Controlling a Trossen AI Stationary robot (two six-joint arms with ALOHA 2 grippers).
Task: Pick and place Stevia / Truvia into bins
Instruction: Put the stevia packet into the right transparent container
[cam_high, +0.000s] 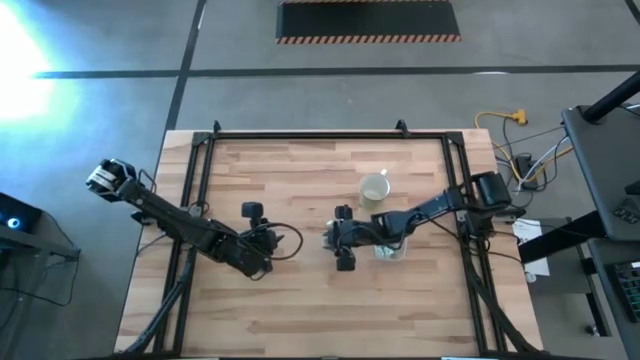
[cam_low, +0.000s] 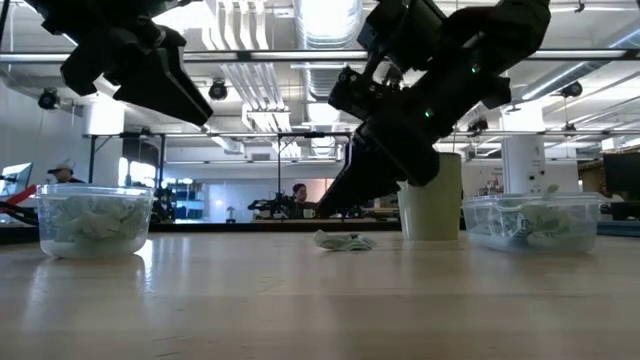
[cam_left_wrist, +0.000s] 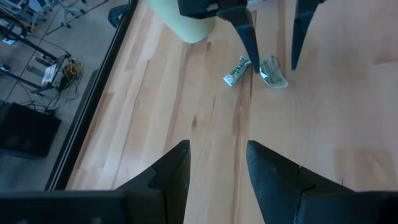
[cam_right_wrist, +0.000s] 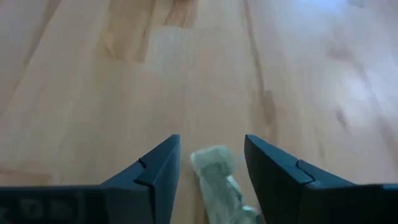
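Two crumpled pale-green Stevia packets (cam_left_wrist: 236, 71) (cam_left_wrist: 273, 73) lie flat on the wooden table in front of the cream mug (cam_left_wrist: 186, 22). My right gripper (cam_right_wrist: 211, 142) is open, slanting down just above the table. Its fingers stand on either side of one packet (cam_right_wrist: 217, 177) and I see no touch. The same packet shows under the fingertips in the low view (cam_low: 343, 240). My left gripper (cam_left_wrist: 217, 152) hangs open and empty above the table, to the left of the packets. Each of the two clear bins, round (cam_low: 95, 222) and rounded-rectangular (cam_low: 530, 222), holds several packets.
The mug (cam_high: 374, 188) stands just beyond the right arm, and the rounded-rectangular bin (cam_high: 392, 248) sits under its forearm. A black frame (cam_high: 330, 135) borders the table. Bare wood lies toward the near edge (cam_high: 330, 320).
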